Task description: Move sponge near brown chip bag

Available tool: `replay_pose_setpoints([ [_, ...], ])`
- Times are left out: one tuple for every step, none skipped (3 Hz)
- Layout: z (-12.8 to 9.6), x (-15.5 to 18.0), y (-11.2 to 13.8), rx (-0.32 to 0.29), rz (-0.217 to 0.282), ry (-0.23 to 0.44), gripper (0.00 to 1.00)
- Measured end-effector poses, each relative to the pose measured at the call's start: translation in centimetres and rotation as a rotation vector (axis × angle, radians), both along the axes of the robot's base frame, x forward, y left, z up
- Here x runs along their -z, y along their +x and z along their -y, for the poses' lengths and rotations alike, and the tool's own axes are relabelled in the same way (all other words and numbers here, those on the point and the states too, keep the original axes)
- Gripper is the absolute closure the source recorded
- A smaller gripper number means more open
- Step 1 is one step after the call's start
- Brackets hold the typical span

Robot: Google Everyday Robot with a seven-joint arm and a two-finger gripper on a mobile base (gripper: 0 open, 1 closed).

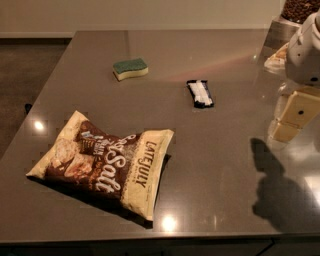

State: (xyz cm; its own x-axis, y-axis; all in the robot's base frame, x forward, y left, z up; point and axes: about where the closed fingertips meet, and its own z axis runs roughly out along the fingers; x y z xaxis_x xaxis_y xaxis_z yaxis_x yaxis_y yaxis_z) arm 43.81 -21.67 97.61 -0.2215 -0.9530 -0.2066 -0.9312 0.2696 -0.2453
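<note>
The sponge (130, 68), green scrub top over pale yellow foam, lies flat on the grey table toward the far middle. The brown chip bag (107, 162), dark brown with cream edges and "Salt" and "Late July" lettering, lies flat at the near left. The two are well apart. My gripper (292, 120) hangs above the table's right side, far to the right of both, with nothing in it. Its shadow falls on the table below it.
A small black-and-white wrapped bar (200, 93) lies between the sponge and my gripper. A container of dark brown pieces (300, 9) stands at the far right corner. The grey table (225, 165) ends at the front edge just past the bag.
</note>
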Motion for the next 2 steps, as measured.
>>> replay_pose_setpoints([
  [-0.3,0.0,0.4,0.001,0.001,0.008,0.00],
  [-1.7,0.3,2.6,0.007,0.004,0.050,0.00],
])
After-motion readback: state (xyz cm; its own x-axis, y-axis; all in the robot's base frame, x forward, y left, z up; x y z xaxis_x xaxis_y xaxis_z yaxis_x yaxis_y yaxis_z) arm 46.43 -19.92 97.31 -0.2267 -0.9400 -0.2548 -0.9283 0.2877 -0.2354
